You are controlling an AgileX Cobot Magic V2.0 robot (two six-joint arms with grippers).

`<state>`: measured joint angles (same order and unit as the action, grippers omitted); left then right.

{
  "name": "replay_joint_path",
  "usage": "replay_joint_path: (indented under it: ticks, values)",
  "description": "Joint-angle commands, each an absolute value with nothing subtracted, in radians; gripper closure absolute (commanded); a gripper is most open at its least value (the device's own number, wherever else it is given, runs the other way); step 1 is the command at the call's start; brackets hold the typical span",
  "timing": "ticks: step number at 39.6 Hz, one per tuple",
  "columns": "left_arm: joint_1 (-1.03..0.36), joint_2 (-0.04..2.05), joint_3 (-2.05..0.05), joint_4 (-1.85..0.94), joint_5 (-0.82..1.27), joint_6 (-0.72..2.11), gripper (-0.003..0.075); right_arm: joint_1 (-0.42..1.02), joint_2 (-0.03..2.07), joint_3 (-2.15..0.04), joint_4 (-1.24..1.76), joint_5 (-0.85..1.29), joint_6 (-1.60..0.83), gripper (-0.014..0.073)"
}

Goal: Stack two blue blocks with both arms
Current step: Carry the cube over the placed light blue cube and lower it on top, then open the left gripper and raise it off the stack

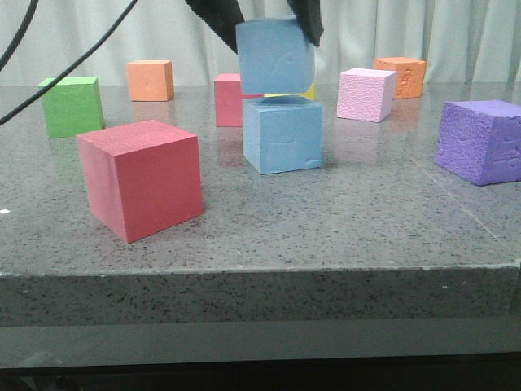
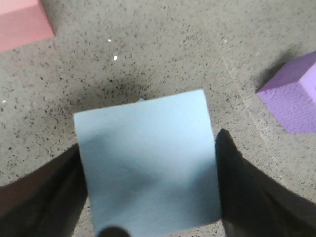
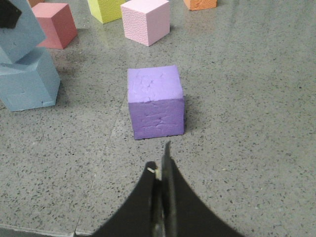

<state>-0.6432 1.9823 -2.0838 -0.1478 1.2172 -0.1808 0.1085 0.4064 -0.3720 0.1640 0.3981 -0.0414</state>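
Note:
My left gripper point(image 1: 269, 20) is shut on a sky-blue block point(image 1: 275, 55) and holds it, slightly tilted, just above the second sky-blue block point(image 1: 282, 135) that rests on the table at the middle. In the left wrist view the held block point(image 2: 148, 163) fills the space between the two dark fingers point(image 2: 247, 192) and hides the lower block. The right wrist view shows both blue blocks, the held one point(image 3: 17, 32) over the lower one point(image 3: 27, 84). My right gripper point(image 3: 160, 165) is shut and empty, hovering in front of the purple cube point(image 3: 155, 101).
A big red cube point(image 1: 142, 177) stands front left, a green cube point(image 1: 72, 106) and orange cube point(image 1: 151, 80) back left. A red cube point(image 1: 229, 99), yellow cube point(image 1: 291, 91), pink cube point(image 1: 366, 94) and orange cube point(image 1: 400, 76) stand behind. The purple cube point(image 1: 480, 140) is at right.

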Motion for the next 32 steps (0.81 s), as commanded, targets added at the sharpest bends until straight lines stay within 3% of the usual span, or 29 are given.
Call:
replay_joint_path:
  ticks: [1,32]
  values:
    - [-0.654,1.931,-2.129,-0.149,1.193,-0.179,0.0184,0.102,0.409,-0.399,0.17,0.321,-0.049,0.0661]
    - [-0.654,1.932,-2.129,-0.145,1.215,-0.179,0.0183,0.102,0.409,-0.399,0.17,0.321,-0.049,0.0661]
